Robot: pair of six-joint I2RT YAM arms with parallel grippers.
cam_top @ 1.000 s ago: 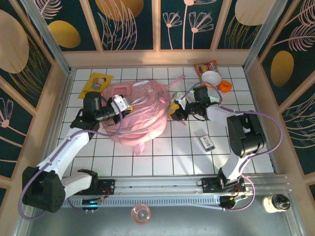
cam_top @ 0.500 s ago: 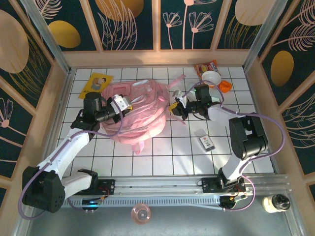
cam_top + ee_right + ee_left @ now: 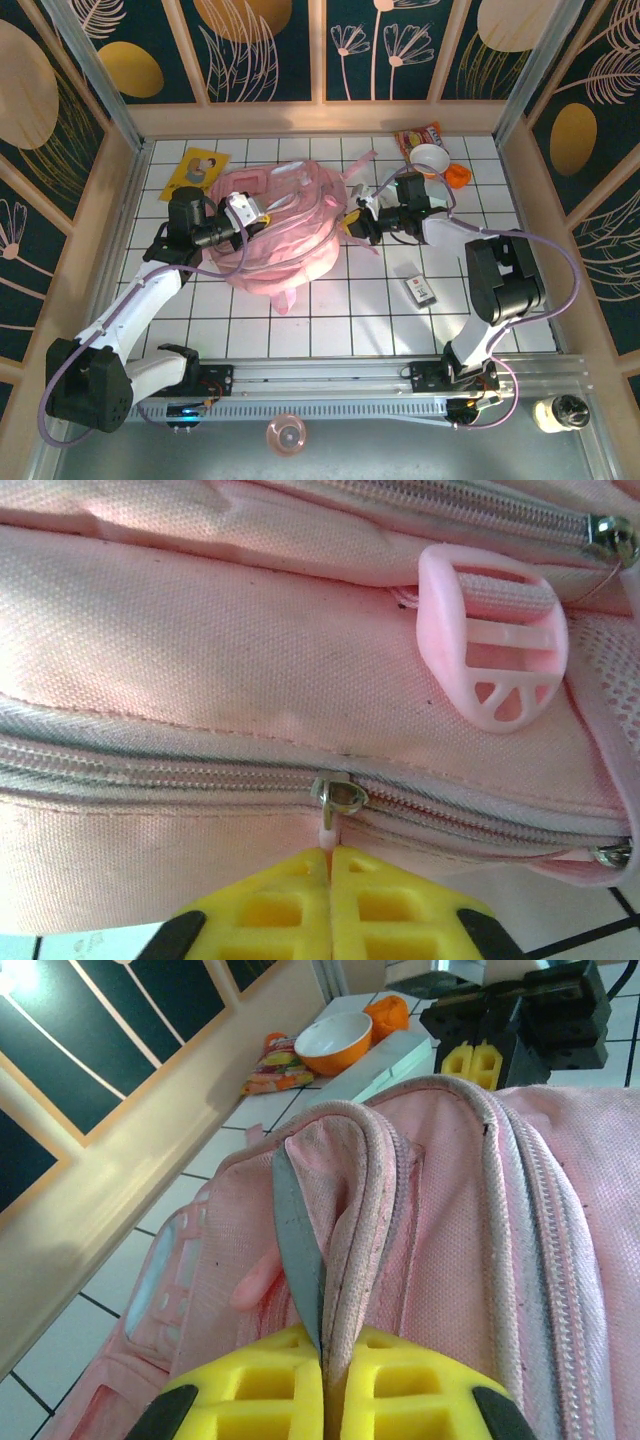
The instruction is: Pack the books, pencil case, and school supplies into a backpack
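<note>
The pink backpack [image 3: 285, 235] lies in the middle of the tiled table. My left gripper [image 3: 243, 213] is at its left side, shut on a fold of the bag's zipper edge [image 3: 345, 1260]; the yellow pads [image 3: 250, 1400] press together on it. On the bag's right side my right gripper [image 3: 352, 225] is shut on the small zipper pull [image 3: 327, 832] hanging from the metal slider [image 3: 340, 795]. The yellow booklet [image 3: 196, 168] lies flat at the far left. A dark item with a white label [image 3: 420, 289] rests on the tiles to the right. The pencil case is out of view.
A red-orange snack packet [image 3: 418, 135], a white bowl [image 3: 430, 158] and a small orange object [image 3: 458, 175] sit at the far right corner. A pink strap buckle [image 3: 495, 640] lies above the zipper. Wooden walls [image 3: 320, 118] enclose the table.
My right gripper has moved slightly up and closed on the zipper pull. The left gripper has kept its hold and barely moved.
</note>
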